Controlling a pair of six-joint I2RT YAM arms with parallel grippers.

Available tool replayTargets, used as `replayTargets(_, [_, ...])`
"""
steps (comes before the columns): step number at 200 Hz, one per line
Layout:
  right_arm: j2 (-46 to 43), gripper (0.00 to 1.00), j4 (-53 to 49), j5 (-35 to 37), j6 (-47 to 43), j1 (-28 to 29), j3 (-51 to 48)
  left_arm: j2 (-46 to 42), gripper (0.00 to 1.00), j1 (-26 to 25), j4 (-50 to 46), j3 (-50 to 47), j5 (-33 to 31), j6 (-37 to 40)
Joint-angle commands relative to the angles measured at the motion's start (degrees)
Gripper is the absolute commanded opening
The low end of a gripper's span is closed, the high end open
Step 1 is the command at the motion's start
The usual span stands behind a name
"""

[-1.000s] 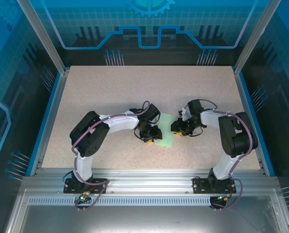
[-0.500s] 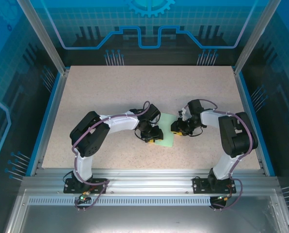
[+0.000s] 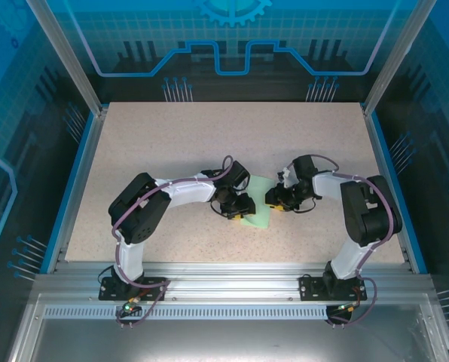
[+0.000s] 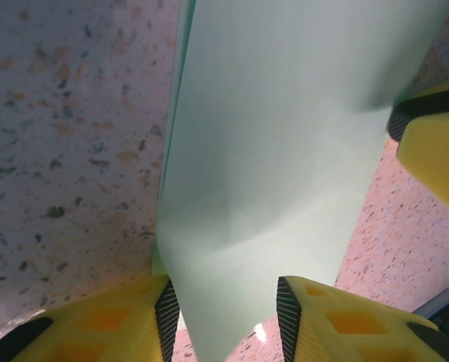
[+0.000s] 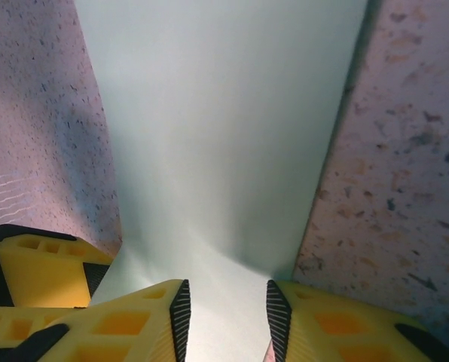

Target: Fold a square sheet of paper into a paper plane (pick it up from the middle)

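The paper [image 3: 258,214] lies on the table [image 3: 209,143], just off centre toward 5 o'clock. My left gripper [image 3: 238,209] is at its 9 o'clock edge and my right gripper [image 3: 277,199] at its 3 o'clock edge. Both pairs of jaws stand spread, with the sheet running through the gap. Neither pair's pads bite the sheet.

I judge this to be a lengthwise fold in the making. To do it well, I should hold both wrists at the same height, bring one long edge square over the other, and press down only once the edges match. Dragging sideways would skew the thin sheet or wrinkle it.

What shows of the paper is longer than it is wide. Its long axis runs from 12 to 6, tipped a little toward 1 and 7. It has no nose yet, so it points neither way.
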Motion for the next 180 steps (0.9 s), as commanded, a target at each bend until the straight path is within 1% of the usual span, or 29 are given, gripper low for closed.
replayTargets(1, [-2.41, 0.39, -1.84, 1.43, -0.34, -0.86, -1.49, -1.30, 0.43, 0.71, 1.58, 0.14, -0.65, -1.37])
replayTargets(18, [-4.09, 0.42, -2.29, 2.61, -0.41, -1.10, -2.06, -1.23, 0.43, 1.51, 2.26, 0.31, -0.58, -1.27])
replayTargets(51, [-8.90, 0.53, -3.20, 6.00, -0.12, -1.21, -3.78, 0.08, 0.43, 2.57, 2.64, 1.68, 0.66, -0.74])
replayTargets(77, [-13.48, 0.57, -3.10, 7.92, 0.30, -1.25, -6.01, 1.18, 0.43, 3.29, 3.74, 2.82, 2.14, -0.83])
replayTargets(105, [-19.14, 0.56, -2.80, 8.54, 0.33, -0.68, -8.92, 2.59, 0.43, 4.10, 6.51, 3.66, 5.16, -1.98])
replayTargets(132, [-25.80, 0.55, -1.81, 9.85, 0.33, 1.46, -11.87, 3.73, 0.43, 4.17, 7.81, 4.93, 7.57, -2.35])
replayTargets(158, [-30.28, 0.55, -2.31, 12.56, 0.68, 3.53, -13.32, 3.55, 0.43, 4.20, 6.88, 5.04, 7.35, -2.06])
replayTargets(180, [-31.40, 0.56, -1.72, 11.59, 0.93, 4.51, -13.81, 2.36, 0.43, 4.22, 5.00, 4.43, 5.41, -1.63])
